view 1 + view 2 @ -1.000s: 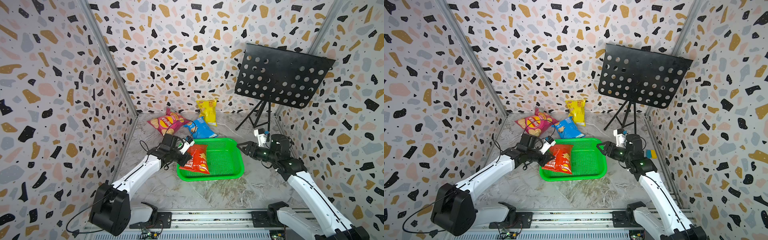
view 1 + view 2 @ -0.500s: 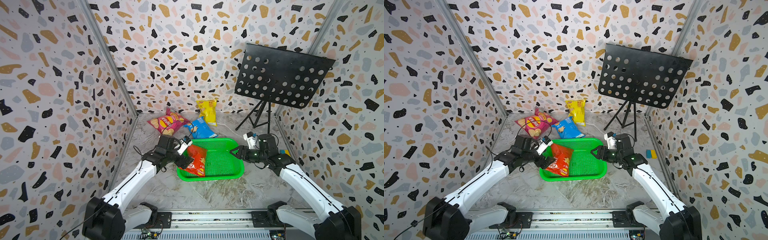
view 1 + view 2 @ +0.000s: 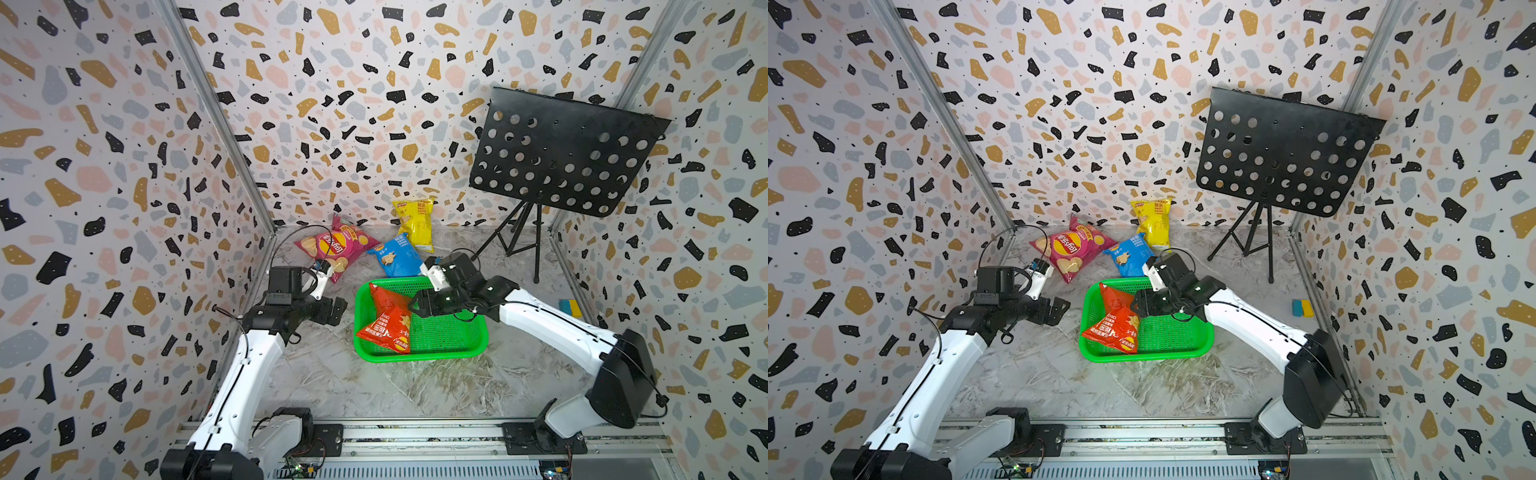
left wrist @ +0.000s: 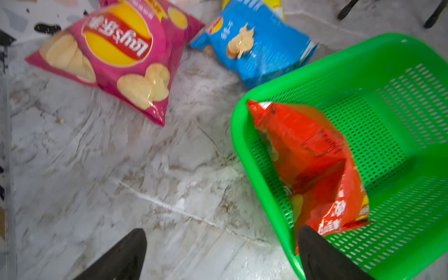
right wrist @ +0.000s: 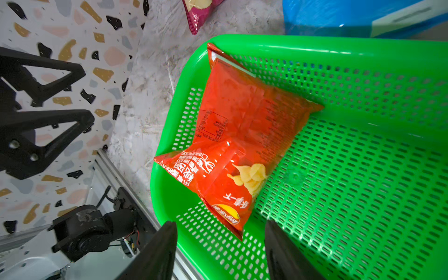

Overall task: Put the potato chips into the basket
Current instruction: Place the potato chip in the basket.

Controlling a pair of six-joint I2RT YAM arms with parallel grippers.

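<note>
Red bag (image 3: 386, 326) in the green basket (image 3: 419, 358); left gripper (image 3: 334, 311) and right gripper (image 3: 415, 308) both open and empty.

The red bag lies crumpled against the basket's left wall, with one corner up at the rim. The left gripper hangs just outside that wall, jaws spread wide over the bare marble floor (image 3: 332, 374). The right gripper hovers over the basket beside the bag's upper end, jaws parted around nothing; it is hard to tell whether a fingertip brushes the bag. The blue bag (image 3: 397, 259) lies just behind the far rim, the pink bag (image 3: 332, 247) to its left and the yellow bag (image 3: 415, 222) by the back wall. A black music stand (image 3: 561, 158) stands at the back right. A blue-and-yellow block (image 3: 569, 306) lies by the right wall.
</note>
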